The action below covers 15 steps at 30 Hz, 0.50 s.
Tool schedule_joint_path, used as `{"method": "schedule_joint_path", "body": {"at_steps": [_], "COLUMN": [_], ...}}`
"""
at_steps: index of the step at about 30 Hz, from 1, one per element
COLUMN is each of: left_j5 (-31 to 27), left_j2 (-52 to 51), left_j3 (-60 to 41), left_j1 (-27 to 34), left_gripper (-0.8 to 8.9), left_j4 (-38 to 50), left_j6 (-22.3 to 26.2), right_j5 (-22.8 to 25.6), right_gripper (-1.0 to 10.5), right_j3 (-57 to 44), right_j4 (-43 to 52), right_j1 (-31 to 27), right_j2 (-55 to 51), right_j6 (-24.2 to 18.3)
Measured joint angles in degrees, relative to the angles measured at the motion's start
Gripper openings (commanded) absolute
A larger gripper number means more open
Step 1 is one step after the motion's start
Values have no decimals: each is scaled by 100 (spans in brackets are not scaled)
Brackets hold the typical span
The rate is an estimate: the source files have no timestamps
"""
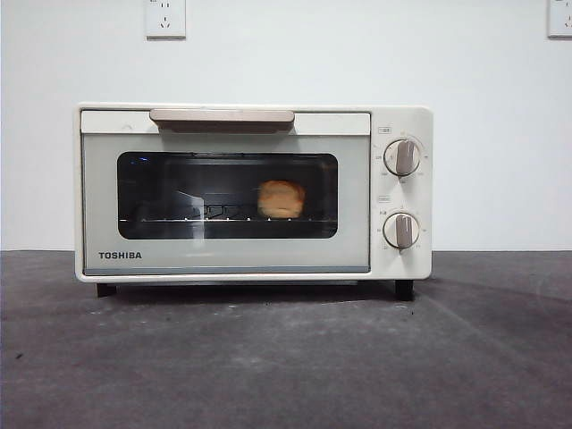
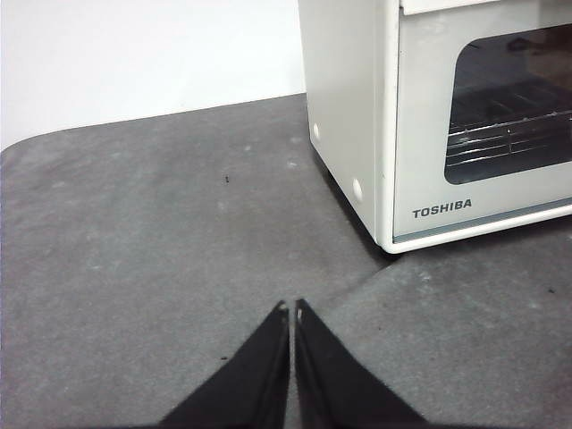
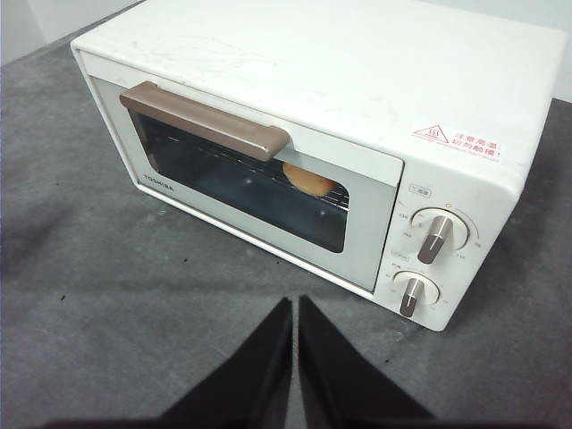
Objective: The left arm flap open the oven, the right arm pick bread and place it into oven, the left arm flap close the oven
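The cream-white TOSHIBA oven (image 1: pixel 223 259) stands on the dark table with its glass door shut and its beige handle (image 1: pixel 222 116) at the top. The golden bread (image 1: pixel 281 198) lies on the wire rack inside, seen through the window, right of middle. It also shows in the right wrist view (image 3: pixel 308 181). My left gripper (image 2: pixel 291 308) is shut and empty, low over the table in front of the oven's left corner (image 2: pixel 384 179). My right gripper (image 3: pixel 294 302) is shut and empty, above and in front of the oven (image 3: pixel 357 80). Neither gripper shows in the front view.
Two round knobs (image 1: pixel 402 156) (image 1: pixel 401 230) sit on the oven's right panel. The grey table mat (image 1: pixel 286 357) stretches in front of the oven. A white wall with sockets (image 1: pixel 165 16) stands behind.
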Motion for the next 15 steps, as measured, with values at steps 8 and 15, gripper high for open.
{"method": "schedule_joint_path", "body": {"at_steps": [8, 15], "left_j5": [0, 0], "left_j2": [2, 2], "left_j3": [0, 0], "left_j1": [0, 0], "left_gripper": [20, 20], "left_j4": [0, 0], "left_j6": [0, 0], "right_j5": [-664, -1587], "right_gripper": [6, 6], "right_j3": [-7, -603], "right_j4": [7, 269], "right_j1": [-911, -2551], "right_j2": [-396, -1235], "right_j6": [-225, -678]}}
